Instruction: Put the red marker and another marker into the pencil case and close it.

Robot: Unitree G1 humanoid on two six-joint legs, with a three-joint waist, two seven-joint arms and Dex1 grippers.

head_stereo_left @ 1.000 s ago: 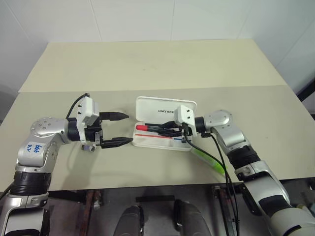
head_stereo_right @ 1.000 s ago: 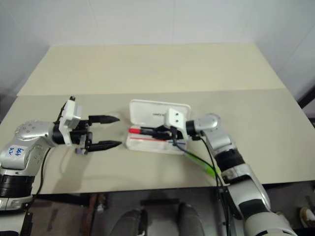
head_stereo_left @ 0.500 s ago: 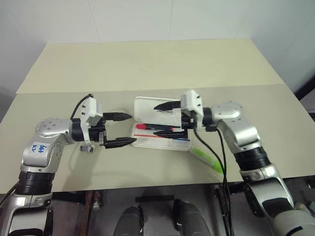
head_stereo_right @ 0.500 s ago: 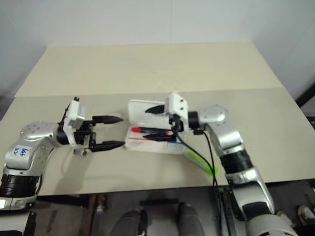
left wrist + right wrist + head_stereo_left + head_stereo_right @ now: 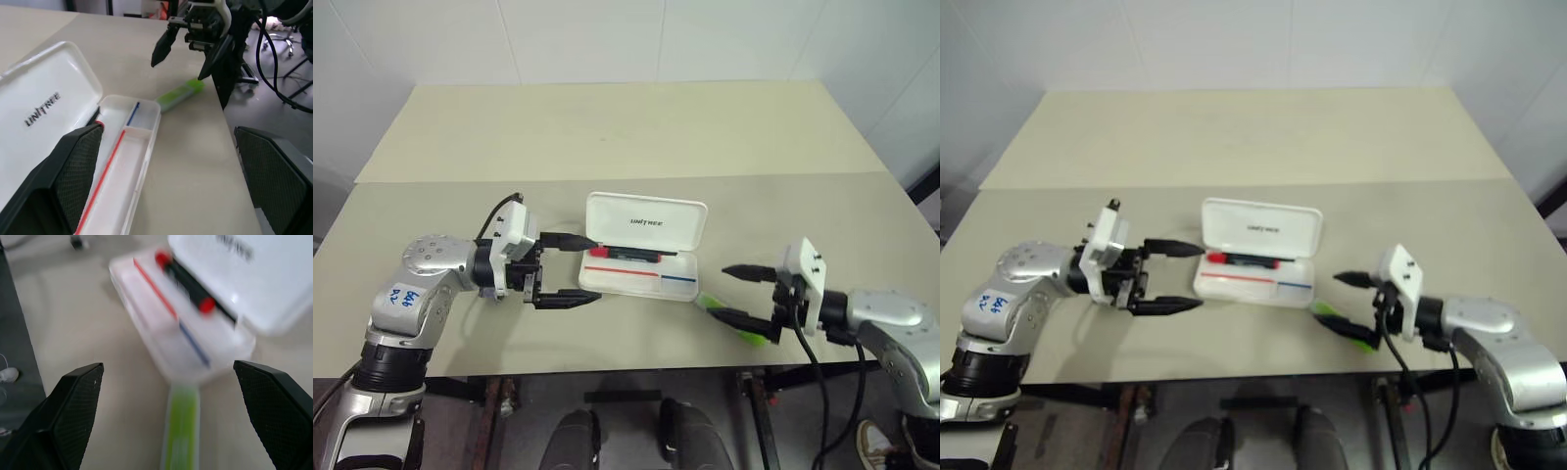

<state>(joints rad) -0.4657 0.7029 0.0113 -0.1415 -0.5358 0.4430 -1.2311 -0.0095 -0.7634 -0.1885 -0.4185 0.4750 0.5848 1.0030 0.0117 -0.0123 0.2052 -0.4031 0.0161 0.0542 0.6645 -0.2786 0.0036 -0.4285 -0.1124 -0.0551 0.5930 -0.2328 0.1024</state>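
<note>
Your right claw (image 5: 741,292) stands wide open with nothing in it: two black tapered fingers, one above the other in the head view, hanging over the near right part of the counter (image 5: 607,137). The lower finger sits just above the near end of the green highlighter (image 5: 732,320); you cannot tell from the frames whether it touches. That highlighter is short and chunky, lime green with a paler translucent stretch, and it lies flat on the counter just off the case's near right corner, close to the front edge.

Your left claw (image 5: 579,267) is also spread wide and empty. Its fingers are the same matte black plastic, pointing level toward the case from its left side. The upper finger reaches just to the lid's left end, the lower one lies just off the tray's near left corner.

The pencil case (image 5: 646,221) is open: white hard plastic, glossy, rounded corners, lid tilted back with a small grey logo on it. Its shallow tray has a thin red line and a shorter blue line along the floor.

The red marker (image 5: 625,254) lies inside the tray along the hinge side: slim dark barrel, red at the ends.

The counter is smooth, matte and beige.
</note>
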